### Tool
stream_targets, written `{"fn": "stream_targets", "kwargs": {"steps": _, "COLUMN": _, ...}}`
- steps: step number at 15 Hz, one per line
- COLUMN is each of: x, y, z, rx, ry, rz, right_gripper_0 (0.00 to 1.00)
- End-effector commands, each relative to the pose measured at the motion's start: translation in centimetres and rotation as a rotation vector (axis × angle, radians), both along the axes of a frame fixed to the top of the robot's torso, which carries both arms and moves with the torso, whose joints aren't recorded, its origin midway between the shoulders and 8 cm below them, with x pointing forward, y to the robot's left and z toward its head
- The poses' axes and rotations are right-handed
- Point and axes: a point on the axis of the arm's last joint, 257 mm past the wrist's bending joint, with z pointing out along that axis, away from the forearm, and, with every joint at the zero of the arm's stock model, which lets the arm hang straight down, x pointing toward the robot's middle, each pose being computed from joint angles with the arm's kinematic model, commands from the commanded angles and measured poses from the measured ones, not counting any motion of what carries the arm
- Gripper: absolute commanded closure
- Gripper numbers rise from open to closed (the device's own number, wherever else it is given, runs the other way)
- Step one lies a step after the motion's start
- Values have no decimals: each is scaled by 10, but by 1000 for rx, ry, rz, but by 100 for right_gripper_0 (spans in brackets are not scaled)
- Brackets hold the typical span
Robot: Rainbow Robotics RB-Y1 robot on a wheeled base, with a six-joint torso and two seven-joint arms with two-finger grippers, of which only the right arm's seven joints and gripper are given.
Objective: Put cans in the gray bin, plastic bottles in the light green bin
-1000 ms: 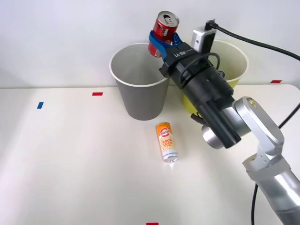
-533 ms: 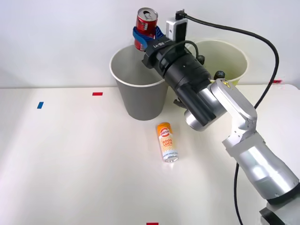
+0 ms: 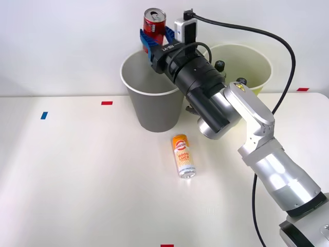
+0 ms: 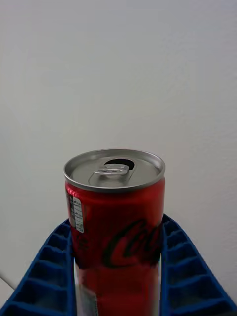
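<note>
White bench (image 3: 77, 180) against a plain pale wall, small red and blue tape marks scattered on it. Right gripper (image 3: 153, 42) is raised high, starting to open around the red can (image 3: 154, 23), blue ribbed fingers (image 4: 47, 276) at both sides of its lower half. Can is upright, opened silver top facing up. Gray bin (image 3: 152, 92) sits directly below the gripper, its mouth under the can, so this looks like the drop step for the first can. Light green bin (image 3: 252, 69) stands just beside the gray one, behind the forearm, on the arm's side of the gripper. Orange-and-white can (image 3: 183, 155) lies on its side on the bench, below and nearer the robot than the gripper, well apart from it, not yet sorted.

Risks: can hangs over the back part of the bin mouth, near the far rim; a release from here could clip the rim and bounce out behind. Forearm passes close over the gray bin's rim and could nudge or tip it when pulling away. Lying can may roll if bumped.
</note>
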Motion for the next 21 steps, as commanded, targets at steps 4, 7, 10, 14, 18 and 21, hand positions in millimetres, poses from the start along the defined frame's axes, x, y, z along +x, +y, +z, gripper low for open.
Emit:
{"fn": "stream_targets", "kwargs": {"steps": 4, "x": -1, "y": 2, "z": 0, "rx": -2, "ry": -3, "rz": 1, "right_gripper_0": 0}}
{"fn": "stream_targets", "kwargs": {"steps": 7, "x": -1, "y": 1, "z": 1, "rx": -5, "ry": -6, "rz": 0, "right_gripper_0": 0}}
{"fn": "stream_targets", "kwargs": {"steps": 10, "x": -3, "y": 3, "z": 2, "rx": -6, "ry": -12, "rz": 8, "right_gripper_0": 0}}
{"fn": "stream_targets", "kwargs": {"steps": 14, "x": -6, "y": -1, "z": 8, "rx": 1, "ry": -26, "rz": 4, "right_gripper_0": 0}}
{"fn": "stream_targets", "kwargs": {"steps": 18, "x": -26, "y": -31, "z": 16, "rx": -16, "ry": -91, "rz": -33, "right_gripper_0": 0}}
{"fn": "stream_targets", "kwargs": {"steps": 21, "x": -62, "y": -72, "z": 15, "rx": 22, "ry": -110, "rz": -55, "right_gripper_0": 0}}
